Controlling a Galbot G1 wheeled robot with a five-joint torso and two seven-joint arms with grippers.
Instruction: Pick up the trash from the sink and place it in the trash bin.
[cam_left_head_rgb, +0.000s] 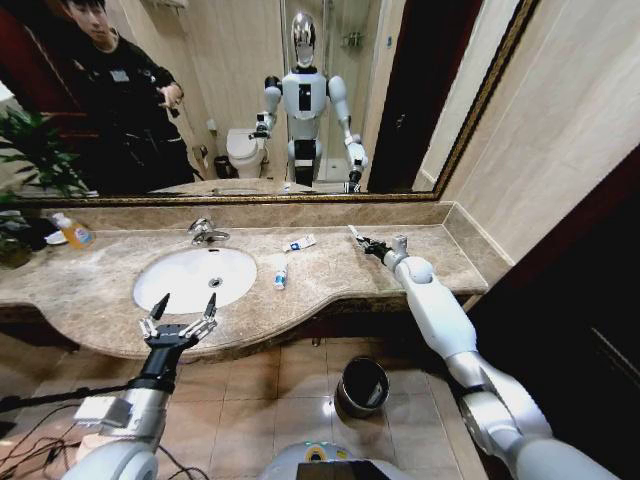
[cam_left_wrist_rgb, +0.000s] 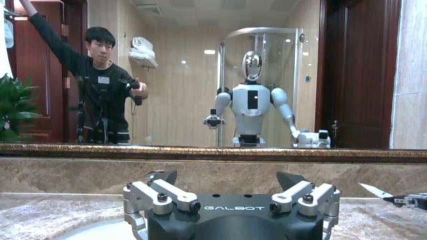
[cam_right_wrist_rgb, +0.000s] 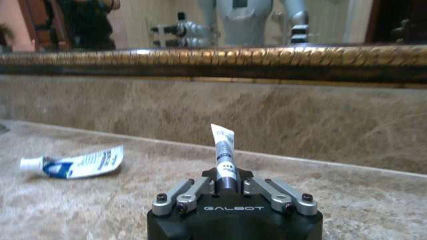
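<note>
Beige marble forms the bench (cam_left_head_rgb: 420, 262) that surrounds the white oval ceramic sink (cam_left_head_rgb: 185, 275), with a chrome tap (cam_left_head_rgb: 205, 232) standing at the basin's far rim below a gold-framed wall mirror (cam_left_head_rgb: 470, 120). The right hand (cam_left_head_rgb: 362, 241) is stretched out over the right part of the bench, well away from the basin, and its fingers are clamped together on a small white tube with dark print (cam_right_wrist_rgb: 223, 150); in the right wrist view the tube stands up from between the closed fingers, tilted slightly, above the marble. Two more pieces of trash lie on the bench between the sink and that hand: a flattened white-and-blue tube (cam_left_head_rgb: 299, 243) nearer the mirror, and a second small white-and-blue tube (cam_left_head_rgb: 280, 277) just beside the basin's right rim. The left hand (cam_left_head_rgb: 185, 312) hovers at the near edge of the sink, over the front lip of the bench, its dark fingers (cam_left_head_rgb: 159, 305) spread apart and holding nothing. A small round dark metal trash bin with a shiny rim (cam_left_head_rgb: 362, 386) stands on the tiled floor (cam_left_head_rgb: 260, 400) below the bench front, between the two arms. A bottle of orange liquid (cam_left_head_rgb: 73, 231) stands at the far left of the bench, near a green plant (cam_left_head_rgb: 30, 150).
</note>
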